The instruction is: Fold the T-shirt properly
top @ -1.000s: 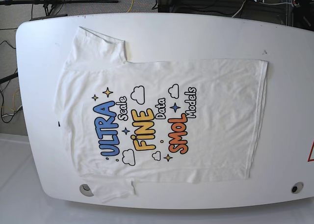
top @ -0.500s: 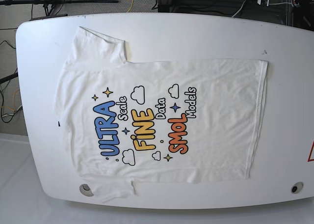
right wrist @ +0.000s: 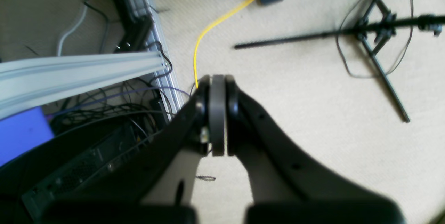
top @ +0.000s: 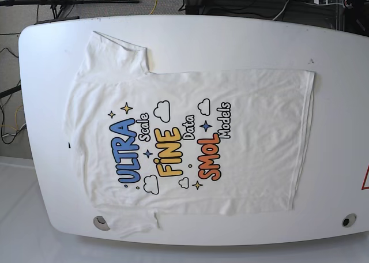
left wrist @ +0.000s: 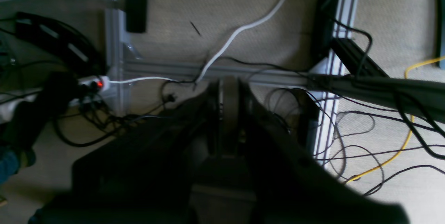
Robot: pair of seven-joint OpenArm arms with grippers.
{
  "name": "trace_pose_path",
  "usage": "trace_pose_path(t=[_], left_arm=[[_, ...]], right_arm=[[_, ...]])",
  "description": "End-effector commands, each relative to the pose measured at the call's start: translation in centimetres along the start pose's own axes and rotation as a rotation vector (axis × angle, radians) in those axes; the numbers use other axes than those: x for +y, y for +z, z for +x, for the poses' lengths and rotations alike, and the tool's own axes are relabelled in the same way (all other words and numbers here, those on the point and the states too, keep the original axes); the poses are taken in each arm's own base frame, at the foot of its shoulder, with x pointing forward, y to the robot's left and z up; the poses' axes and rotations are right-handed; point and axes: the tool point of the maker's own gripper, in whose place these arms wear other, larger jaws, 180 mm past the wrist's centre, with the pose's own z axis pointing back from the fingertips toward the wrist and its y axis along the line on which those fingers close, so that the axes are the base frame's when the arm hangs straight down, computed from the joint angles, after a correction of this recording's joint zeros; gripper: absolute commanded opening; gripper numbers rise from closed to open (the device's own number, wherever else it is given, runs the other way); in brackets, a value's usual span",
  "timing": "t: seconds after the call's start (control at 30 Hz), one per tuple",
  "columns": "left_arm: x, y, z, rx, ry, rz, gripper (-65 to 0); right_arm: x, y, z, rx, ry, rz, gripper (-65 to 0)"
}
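white table [top: 242, 38] carries the t-shirt [top: 190, 142] spread flat, print up, no fold made yet, all folding left, while left claw [left wrist: 229, 112] and right claw [right wrist: 218, 116] hang closed, empty, over the floor.

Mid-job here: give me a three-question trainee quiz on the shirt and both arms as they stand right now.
1. True or false: the T-shirt lies print side up on the table.
2. Which edge of the base view does the shirt's hem face? A) left B) right C) top
3. Fill in: both the left gripper and the right gripper have jaws that are ____, holding nothing, over the floor rather than the table.

Key: 1 true; 2 B; 3 shut
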Motion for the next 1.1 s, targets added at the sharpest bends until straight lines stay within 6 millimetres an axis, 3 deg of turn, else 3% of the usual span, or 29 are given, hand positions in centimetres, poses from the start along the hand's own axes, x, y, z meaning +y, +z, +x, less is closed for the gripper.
trace_pose_path(t=[0.0, 0.6, 0.87, 1.07], left_arm=[[1.5, 1.2, 2.0, -0.033, -0.033, 0.013, -65.0], [0.5, 5.1, 9.3, -0.177, -0.155, -0.024, -65.0], [-0.4, 6.4, 11.4, -0.213, -0.206, -0.042, -65.0], [-1.1, 7.5, 12.2, -0.212, -0.249, -0.053, -64.9]], right_arm=[[-1.3, 2.6, -0.2, -0.031, -0.021, -0.022, -65.0], [-1.2, 7.4, 6.2, -0.209, -0.060, -0.004, -65.0], [-0.9, 9.9, 8.6, -0.247, -0.049, 0.021, -65.0], [0.6, 12.0, 11.7, -0.331, -0.045, 0.069, -65.0]])
